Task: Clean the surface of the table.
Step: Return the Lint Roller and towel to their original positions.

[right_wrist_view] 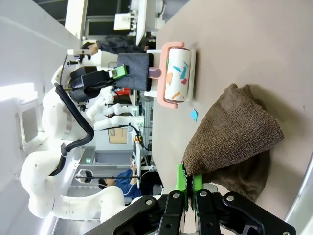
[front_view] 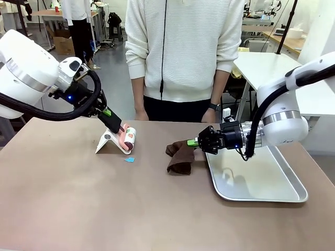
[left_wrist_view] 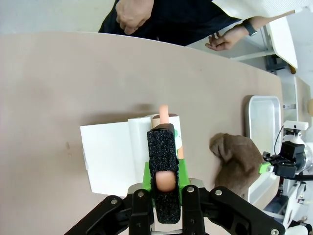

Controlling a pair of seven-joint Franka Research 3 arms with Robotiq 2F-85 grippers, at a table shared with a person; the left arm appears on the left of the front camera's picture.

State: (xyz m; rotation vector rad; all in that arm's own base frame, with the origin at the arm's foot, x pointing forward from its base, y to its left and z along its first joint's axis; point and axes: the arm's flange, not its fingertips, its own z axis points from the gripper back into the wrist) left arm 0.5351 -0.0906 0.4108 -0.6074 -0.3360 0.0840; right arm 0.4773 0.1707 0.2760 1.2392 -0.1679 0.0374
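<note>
Here, the brown counter (front_view: 78, 204) is seen spreading across the whole near field of the front view, bare along its near edge. At about three o'clock from the counter's middle, a steel tray (front_view: 272, 183) is laid flat, its left rim just beside a brown cloth (front_view: 180, 157). The cloth is heaped on the counter near the middle, and one edge of it is pinched by the right gripper (front_view: 192, 142), whose jaws are clenched on the fabric; in the right wrist view the cloth (right_wrist_view: 234, 132) is seen hanging from between the green pads (right_wrist_view: 182, 178). A small blue scrap (front_view: 129, 159) is seen lying on the counter at about nine o'clock from the cloth, apart from it.

Just beyond the scrap, at about eleven o'clock, a lint roller (front_view: 129, 138) with a pink frame is held by its handle in the left gripper (front_view: 119, 127), jaws clamped shut on it. Coloured bits are stuck to the roller's drum (right_wrist_view: 177, 73). Under and beside the roller a white folded stand (front_view: 107, 142) is set on the counter; from the left wrist view it is shown as a white sheet (left_wrist_view: 110, 156) below the jaws.

At twelve o'clock, at the far edge, a person in a white sweater (front_view: 183, 47) is standing, hands (left_wrist_view: 133, 14) hanging near the counter's rim.
</note>
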